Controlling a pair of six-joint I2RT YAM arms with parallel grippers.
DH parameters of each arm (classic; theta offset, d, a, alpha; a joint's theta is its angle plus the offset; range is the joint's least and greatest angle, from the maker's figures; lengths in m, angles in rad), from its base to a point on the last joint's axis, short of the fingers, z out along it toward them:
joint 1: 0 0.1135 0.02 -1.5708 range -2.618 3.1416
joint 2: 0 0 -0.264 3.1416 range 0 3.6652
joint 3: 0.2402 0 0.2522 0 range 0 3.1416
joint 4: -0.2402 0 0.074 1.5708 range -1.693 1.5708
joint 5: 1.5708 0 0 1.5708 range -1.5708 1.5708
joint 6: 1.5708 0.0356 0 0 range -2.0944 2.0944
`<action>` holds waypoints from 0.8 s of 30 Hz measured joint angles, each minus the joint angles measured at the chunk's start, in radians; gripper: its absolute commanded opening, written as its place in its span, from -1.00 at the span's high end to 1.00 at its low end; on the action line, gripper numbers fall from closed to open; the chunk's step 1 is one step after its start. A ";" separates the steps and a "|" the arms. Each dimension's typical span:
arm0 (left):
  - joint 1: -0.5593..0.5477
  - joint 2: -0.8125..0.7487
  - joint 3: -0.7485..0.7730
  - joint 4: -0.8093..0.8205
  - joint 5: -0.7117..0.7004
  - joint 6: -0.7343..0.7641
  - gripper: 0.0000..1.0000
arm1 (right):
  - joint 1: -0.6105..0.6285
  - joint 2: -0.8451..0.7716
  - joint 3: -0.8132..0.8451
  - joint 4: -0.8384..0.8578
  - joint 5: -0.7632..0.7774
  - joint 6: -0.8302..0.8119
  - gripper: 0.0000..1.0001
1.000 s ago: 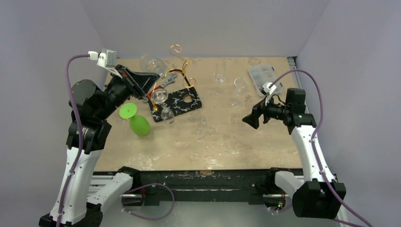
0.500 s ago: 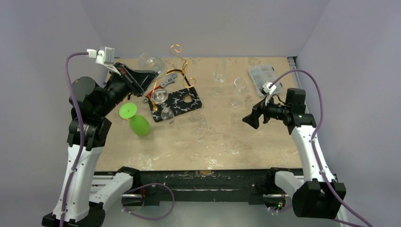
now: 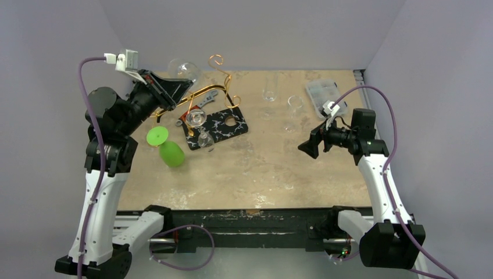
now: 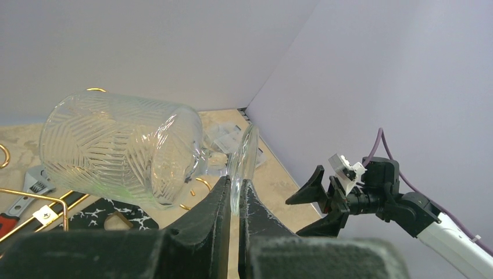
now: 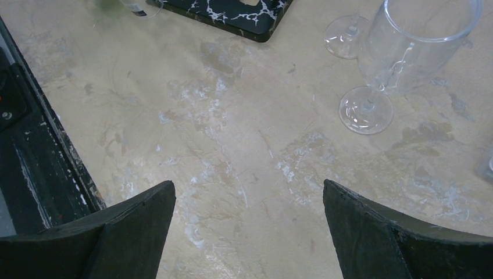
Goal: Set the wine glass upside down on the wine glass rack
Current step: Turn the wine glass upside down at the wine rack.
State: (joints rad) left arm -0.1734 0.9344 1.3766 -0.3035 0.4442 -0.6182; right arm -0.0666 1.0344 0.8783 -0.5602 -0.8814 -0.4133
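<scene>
In the left wrist view my left gripper (image 4: pixel 234 181) is shut on the flat round foot of a clear patterned wine glass (image 4: pixel 116 154). The glass lies on its side in the air, bowl pointing left. From above, this wine glass (image 3: pixel 183 69) hangs at the back left, just left of the gold wire wine glass rack (image 3: pixel 221 77), with the left gripper (image 3: pixel 186 86) at its foot. Gold rack wire (image 4: pixel 23 191) shows below the bowl. My right gripper (image 3: pixel 306 147) hovers over the table's right side, open, and in its own view the right gripper (image 5: pixel 249 189) has only bare table between its fingers.
A black white-veined board (image 3: pixel 223 126) lies below a small clear glass (image 3: pixel 196 118) hanging upside down. A green glass (image 3: pixel 167 149) hangs upside down at the left. Two clear glasses (image 3: pixel 269 88) (image 3: pixel 294 110) and a plastic box (image 3: pixel 322 90) stand at the back right. A wrench (image 3: pixel 207 99) lies by the rack.
My left arm has lifted the wine glass higher and toward the back wall. The right arm has stayed still.
</scene>
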 measured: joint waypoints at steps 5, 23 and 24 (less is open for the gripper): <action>0.011 0.015 0.002 0.009 0.004 -0.014 1.00 | 0.000 0.000 0.000 0.000 0.000 -0.002 -0.92; 0.043 0.059 0.008 0.053 0.029 -0.062 1.00 | 0.000 0.000 0.000 -0.010 0.000 -0.018 -0.92; 0.045 0.065 0.011 0.056 0.030 -0.071 1.00 | 0.000 0.000 0.000 -0.011 0.000 -0.018 -0.92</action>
State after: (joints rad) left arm -0.1280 0.9997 1.3880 -0.2474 0.4744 -0.6888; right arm -0.0666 1.0344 0.8783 -0.5709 -0.8814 -0.4316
